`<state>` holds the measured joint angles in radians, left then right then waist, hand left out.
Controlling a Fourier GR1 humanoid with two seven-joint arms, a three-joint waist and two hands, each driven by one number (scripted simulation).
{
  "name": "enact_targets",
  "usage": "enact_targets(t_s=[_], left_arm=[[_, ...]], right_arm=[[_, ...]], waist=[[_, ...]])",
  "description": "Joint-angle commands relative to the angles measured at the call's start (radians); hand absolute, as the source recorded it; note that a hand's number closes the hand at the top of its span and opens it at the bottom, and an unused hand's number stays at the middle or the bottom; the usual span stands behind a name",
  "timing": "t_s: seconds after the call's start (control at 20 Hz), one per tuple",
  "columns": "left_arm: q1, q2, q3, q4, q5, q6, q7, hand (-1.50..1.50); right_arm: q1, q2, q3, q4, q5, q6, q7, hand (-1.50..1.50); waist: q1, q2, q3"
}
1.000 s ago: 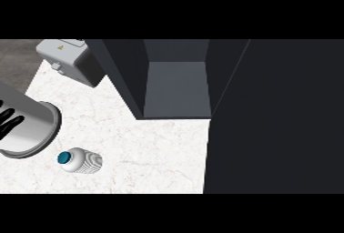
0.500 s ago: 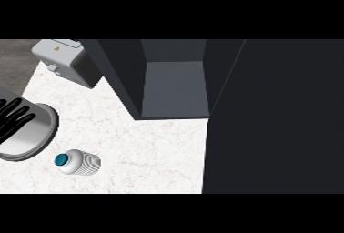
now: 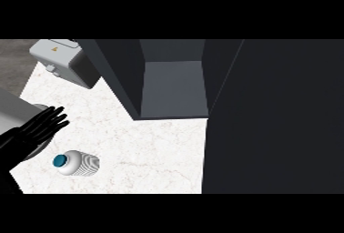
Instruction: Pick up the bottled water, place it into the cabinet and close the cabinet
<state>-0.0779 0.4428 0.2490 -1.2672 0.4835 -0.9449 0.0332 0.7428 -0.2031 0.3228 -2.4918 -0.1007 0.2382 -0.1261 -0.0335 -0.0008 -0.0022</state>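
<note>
While the bottled water [image 3: 76, 164] stands on the counter [image 3: 148, 150], well apart from the open cabinet [image 3: 173, 88], the left hand [image 3: 37, 129] hangs just beside the bottle with flat, empty fingers. Picking up looks not yet done; next, fingers should wrap the bottle.

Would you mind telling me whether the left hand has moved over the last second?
Yes. The left hand has moved rightward from the view's left edge, toward the cabinet, and now sits just above the bottle.

Black hand on a black forearm

The hand [image 3: 35, 129] is showing slim, matte black fingers; the forearm [image 3: 13, 116] is looking smooth and black.
</note>
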Motion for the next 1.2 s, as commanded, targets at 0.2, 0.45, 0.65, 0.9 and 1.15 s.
enact_targets(t_s=[0.2,0.45,0.65,0.9,1.15], left_arm=[[-0.087,-0.090,-0.023,0.264,-0.267,0.010,-0.198,-1.50],[-0.109,-0.047,-0.038,0.414,-0.375,-0.043,-0.371,-1.50],[-0.121,-0.094,-0.098,0.465,-0.459,0.000,-0.488,-1.50],[-0.110,-0.092,-0.151,0.562,-0.536,0.026,-0.635,-1.50],[-0.147,-0.145,-0.192,0.638,-0.538,0.045,-0.699,1.50]], right_arm=[[0.127,-0.038,0.027,-0.202,-0.019,0.015,0.013,-1.50],[0.185,-0.053,0.021,-0.165,0.004,0.034,-0.092,-1.50],[0.189,-0.055,0.066,-0.192,0.022,0.020,-0.060,-1.50],[0.214,-0.048,0.091,-0.088,0.091,0.033,-0.185,-1.50],[0.205,-0.070,0.057,-0.102,0.059,0.027,-0.178,-1.50]], waist=[[-0.010,0.004,-0.003],[-0.012,0.002,-0.002],[-0.009,0.006,-0.004],[-0.019,0.003,-0.005],[-0.016,0.008,-0.005]])
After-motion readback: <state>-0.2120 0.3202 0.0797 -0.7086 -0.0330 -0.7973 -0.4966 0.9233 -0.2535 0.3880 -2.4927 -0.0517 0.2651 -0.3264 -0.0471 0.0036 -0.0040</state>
